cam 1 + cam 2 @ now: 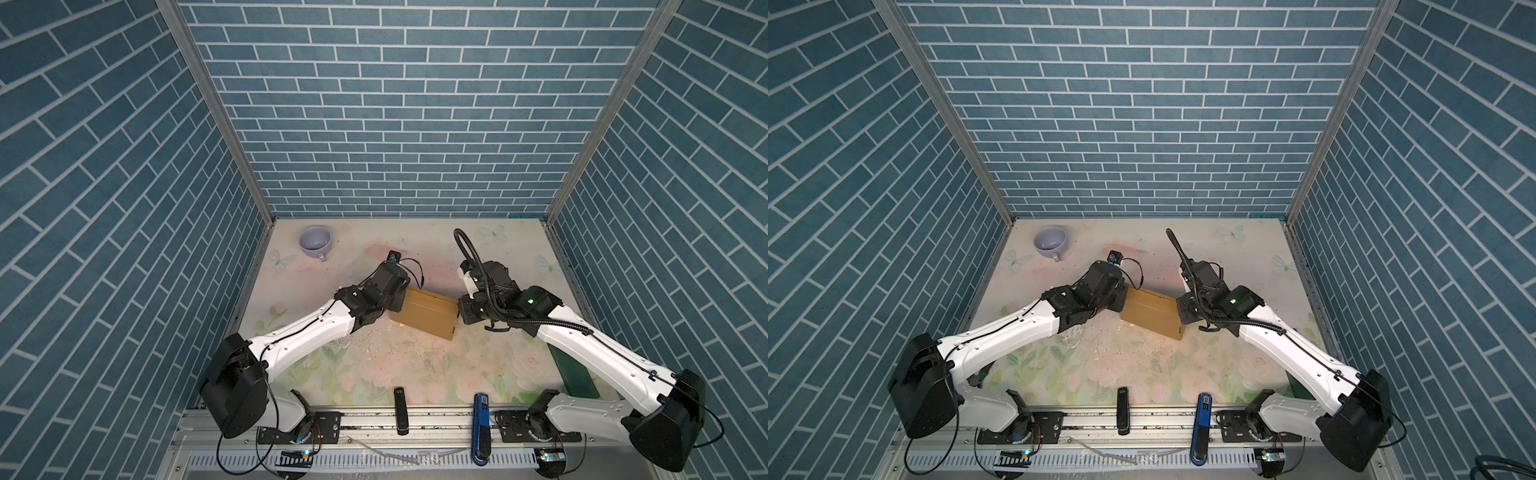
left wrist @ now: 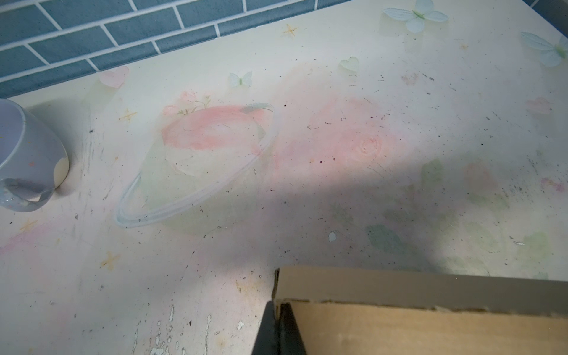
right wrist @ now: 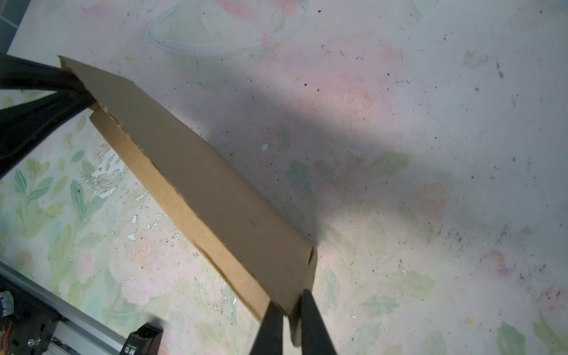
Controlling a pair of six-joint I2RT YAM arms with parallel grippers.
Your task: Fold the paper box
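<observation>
**Left tool [image 2: 277,307] and right tool [image 3: 289,300] pinched opposite ends of the paper box [image 1: 424,313]**

Seen from the left wrist, the left tool's two dark fingers [image 2: 264,332] were pressed together on the thin end wall of the tan cardboard box. One finger lay outside the wall and the other over the box's lighter inner face. From the right wrist the same tool showed at the box's far end, its fingers converging on the cardboard there. The right tool's fingers [image 3: 270,325] stood either side of the near end flap, with the cardboard caught between them.

In both top views the paper box [image 1: 1150,313] sat at the middle of the floral worktop [image 1: 374,365], between the two arms. It was set askew, with its left end farther back than its right. It was already folded into a shallow rectangular shape, with long side walls raised and a crease running along its top face. Whether its underside rested fully on the worktop could not be told.

A pale lilac mug [image 1: 315,243] stood well apart from the box, near the far left corner of the worktop. A black device [image 1: 400,409] and a blue one [image 1: 482,424] lay across the front rail. A dark green slab [image 1: 575,370] showed partly under the right arm.
</observation>
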